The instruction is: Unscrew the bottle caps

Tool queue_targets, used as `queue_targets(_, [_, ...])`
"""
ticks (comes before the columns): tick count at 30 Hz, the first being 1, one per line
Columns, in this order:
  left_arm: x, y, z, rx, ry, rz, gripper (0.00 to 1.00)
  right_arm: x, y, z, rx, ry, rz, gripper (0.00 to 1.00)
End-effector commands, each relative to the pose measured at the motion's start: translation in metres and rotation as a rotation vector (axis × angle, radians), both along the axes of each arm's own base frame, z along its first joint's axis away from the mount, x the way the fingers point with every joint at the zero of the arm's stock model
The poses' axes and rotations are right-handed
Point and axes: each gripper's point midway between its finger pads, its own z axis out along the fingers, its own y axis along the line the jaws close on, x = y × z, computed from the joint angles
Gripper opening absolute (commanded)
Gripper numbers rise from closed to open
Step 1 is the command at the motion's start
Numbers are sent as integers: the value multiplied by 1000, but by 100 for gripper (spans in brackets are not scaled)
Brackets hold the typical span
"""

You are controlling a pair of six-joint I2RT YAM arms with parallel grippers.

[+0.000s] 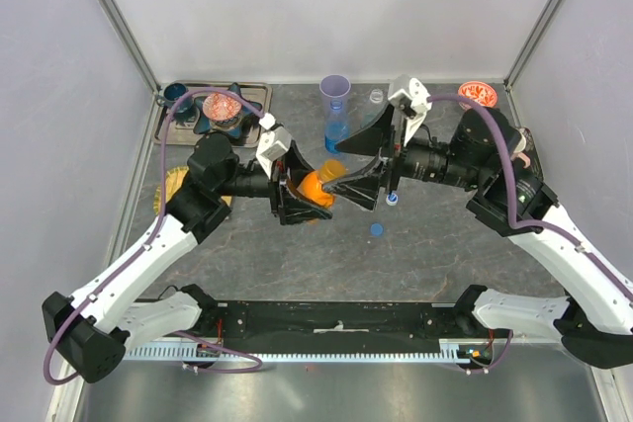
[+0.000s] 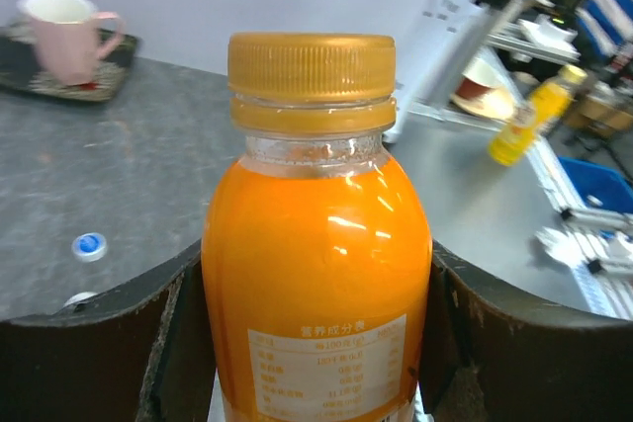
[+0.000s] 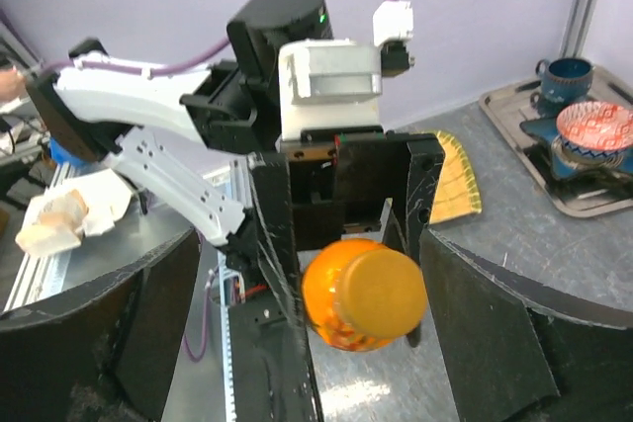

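Orange cap: one ribbed orange plastic screw cap [image 2: 311, 66], seated on its bottle's neck with the collar ring under it.
Orange bottle: one short plastic bottle filled with orange liquid [image 2: 316, 284], lying sideways over the table's middle with its cap end pointing at the right arm.
Label: a line of white Chinese characters heads a table of fine print. The print is too small to read.
Left gripper [image 1: 309, 191]: pinches the orange bottle by its body, one dark finger [image 2: 99, 363] pressed to each flank.
Right gripper [image 1: 338, 167]: spread wide. In the right wrist view the orange cap sits between its two fingers with a gap on each side.
Loose caps: three on the table, a small round blue cap [image 1: 377, 229], a blue-and-white round cap [image 1: 393, 199] and a pale one, apart from each other and near the right gripper.
Other bottles: two at the rear centre. A clear plastic bottle showing blue [image 1: 336, 132] stands just in front of a purple plastic cup [image 1: 334, 86], and a plain clear bottle [image 1: 376, 97] stands beside them. Whether they are capped cannot be told.
Rear left: one dark rectangular tray [image 1: 255, 91] carrying a blue mug [image 1: 179, 96] and a red patterned bowl [image 1: 220, 106].
Elsewhere: one pink mug [image 2: 64, 35], one yellow woven mat [image 3: 457, 180], one red bowl [image 1: 478, 94] at rear right.
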Motion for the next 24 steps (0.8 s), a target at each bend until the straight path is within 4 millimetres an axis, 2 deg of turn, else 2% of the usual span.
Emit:
queue_targets(1, [41, 8, 14, -4, -162, 296, 31, 9, -16, 55, 173, 4, -136, 98])
queue_targets(2, [49, 10, 12, 7, -176, 353, 31, 17, -18, 57, 186, 29, -181, 98])
queue_targets(3, [50, 9, 12, 12, -225, 391, 32, 37, -24, 54, 194, 69, -296, 98])
queue_targets(4, [64, 15, 12, 26, -244, 498, 32, 43, -26, 55, 201, 100, -335, 98])
queue_targets(6, [67, 15, 9, 46, -277, 559, 32, 61, -23, 36, 169, 203, -420, 98])
queue_targets(7, [78, 22, 11, 59, -309, 648, 33, 70, -26, 33, 165, 225, -470, 98])
queue_targets(8, [81, 24, 11, 66, -319, 677, 33, 78, -20, 23, 147, 264, -488, 98])
queue_targets(11, [91, 29, 9, 93, -339, 773, 35, 88, -11, 6, 119, 321, -513, 98])
queue_targets(14, [95, 32, 7, 112, -349, 823, 35, 93, 0, -3, 105, 354, -511, 97])
queue_targets(19, [96, 32, 4, 125, -359, 837, 35, 95, 16, -12, 78, 375, -492, 92])
queue_targets(24, [95, 33, 5, 124, -364, 837, 34, 99, 25, -24, 53, 391, -492, 84])
